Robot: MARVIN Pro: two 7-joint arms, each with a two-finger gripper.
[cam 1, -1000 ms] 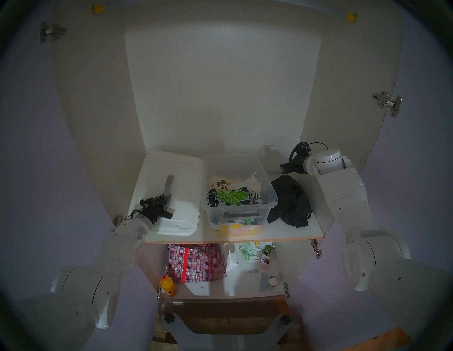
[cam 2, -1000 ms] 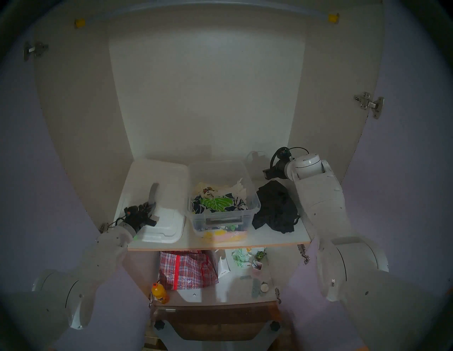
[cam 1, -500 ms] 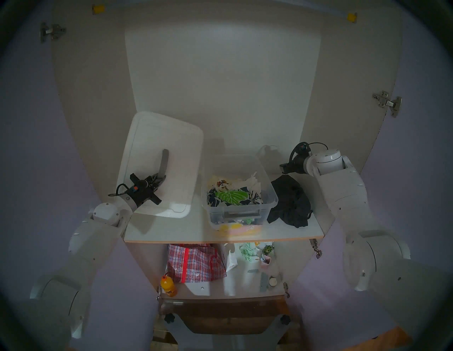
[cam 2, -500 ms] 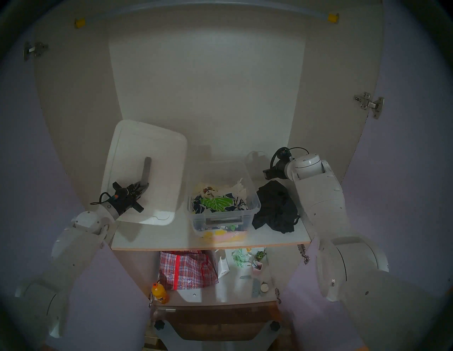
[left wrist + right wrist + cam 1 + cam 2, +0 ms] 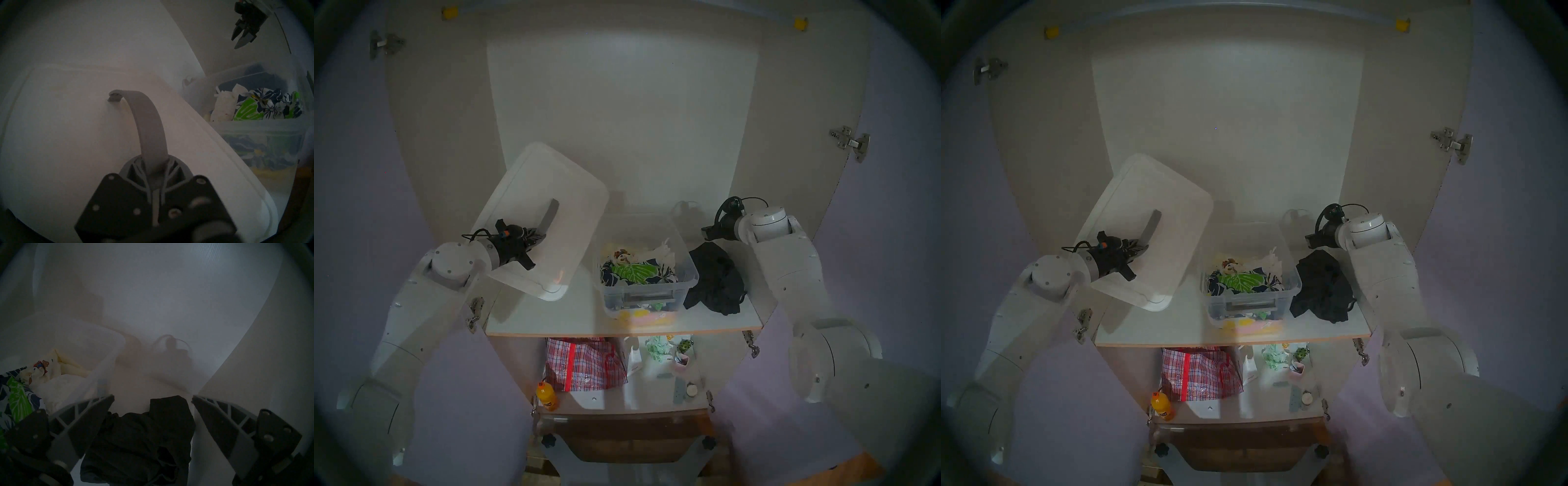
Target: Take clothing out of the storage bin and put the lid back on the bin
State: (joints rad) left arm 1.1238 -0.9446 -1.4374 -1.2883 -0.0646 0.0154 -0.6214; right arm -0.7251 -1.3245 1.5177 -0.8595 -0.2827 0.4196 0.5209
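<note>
Lid [image 5: 548, 190] now off the shelf [image 5: 572, 319] and hanging tilted in the air at the left; a second ago it lay flat there beside the bin. Left gripper [image 5: 540, 237] clenched on the grey strap handle [image 5: 149, 125], near end of strap pinched between the jaws, far end still anchored in the lid. Reads as the lid-replacing step under way: lifted, not yet carried across. Bin [image 5: 687, 281] stands at mid-shelf, open, just right of the lid's low corner; holds a navy cloth with green leaf print [image 5: 636, 273] on top, pale cream and white pieces [image 5: 653, 253] behind it, more colours showing through the clear front wall. Black garment [image 5: 716, 281] lies crumpled on the shelf just right of the bin, outside it, so that part looks done. Right gripper [image 5: 153, 396] spread wide, empty, hovering over the garment's far edge.
</note>
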